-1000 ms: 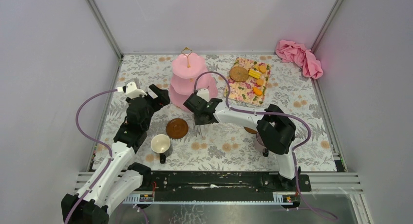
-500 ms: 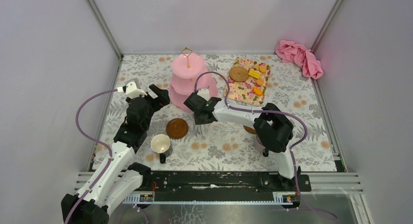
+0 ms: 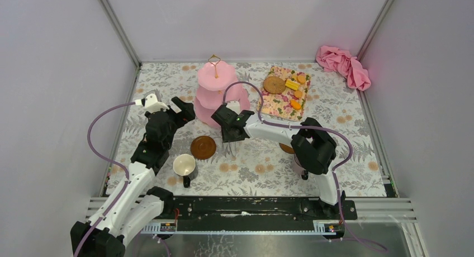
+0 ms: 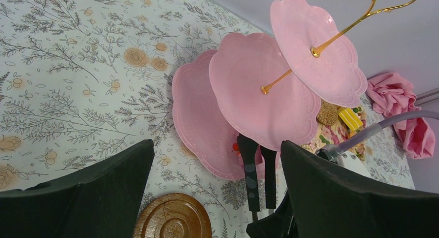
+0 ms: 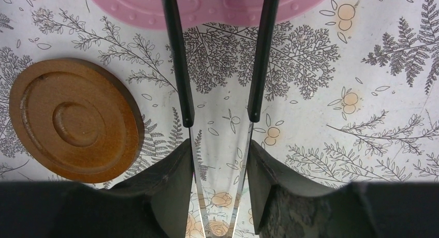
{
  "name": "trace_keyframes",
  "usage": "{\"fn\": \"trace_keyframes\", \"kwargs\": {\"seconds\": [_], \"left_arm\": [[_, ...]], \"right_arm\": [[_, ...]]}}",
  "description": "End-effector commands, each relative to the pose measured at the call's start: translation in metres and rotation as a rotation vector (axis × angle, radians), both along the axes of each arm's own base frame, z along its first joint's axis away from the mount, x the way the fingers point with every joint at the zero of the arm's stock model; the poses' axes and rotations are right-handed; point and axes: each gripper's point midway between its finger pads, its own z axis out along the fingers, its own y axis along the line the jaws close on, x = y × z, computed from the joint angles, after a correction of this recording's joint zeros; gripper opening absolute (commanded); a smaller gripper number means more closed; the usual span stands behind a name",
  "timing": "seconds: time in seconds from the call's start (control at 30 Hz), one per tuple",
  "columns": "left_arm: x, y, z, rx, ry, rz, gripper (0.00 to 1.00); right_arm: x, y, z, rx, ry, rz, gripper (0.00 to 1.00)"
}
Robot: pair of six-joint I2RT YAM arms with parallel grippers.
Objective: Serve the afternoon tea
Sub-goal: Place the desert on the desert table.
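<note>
The pink three-tier cake stand (image 3: 215, 92) stands at the back centre. My right gripper (image 3: 229, 125) (image 5: 220, 150) is shut on the slim black tongs (image 5: 178, 67). The tongs' tips are spread and reach onto the stand's bottom tier (image 4: 207, 124), beside a small orange biscuit (image 4: 235, 146). My left gripper (image 3: 170, 105) (image 4: 216, 144) hangs wide open and holds nothing, left of the stand. One brown saucer (image 3: 203, 147) lies bare in front of the stand. The white mug (image 3: 184, 166) stands near it. The second saucer (image 3: 287, 149) and the purple mug (image 3: 302, 165) are mostly hidden behind my right arm.
A floral board (image 3: 279, 103) at the back right carries orange and yellow biscuits (image 3: 295, 92) and a round woven disc (image 3: 274, 85). The pink cloth (image 3: 344, 64) lies crumpled in the far right corner. Grey walls close in the floral tabletop (image 3: 251, 167).
My right gripper has eased and the tongs' arms stand a little wider, shifting slightly toward the stand. The left arm has not moved.
</note>
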Motion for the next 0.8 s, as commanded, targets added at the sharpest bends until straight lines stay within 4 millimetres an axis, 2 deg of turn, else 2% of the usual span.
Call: {"fn": "trace_keyframes", "kwargs": {"seconds": [0.0,0.37,0.77], "left_arm": [[0.005,0.001,0.017,-0.006,-0.056,0.005,1.00],[0.004,0.001,0.016,-0.005,-0.056,0.006,1.00],[0.004,0.002,0.018,-0.005,-0.060,0.009,1.00]], "right_arm": [[0.007,0.005,0.019,0.031,-0.019,0.008,0.47],[-0.001,-0.001,0.035,0.031,-0.055,0.026,0.47],[-0.014,-0.010,0.042,0.030,-0.061,0.035,0.47]]}}
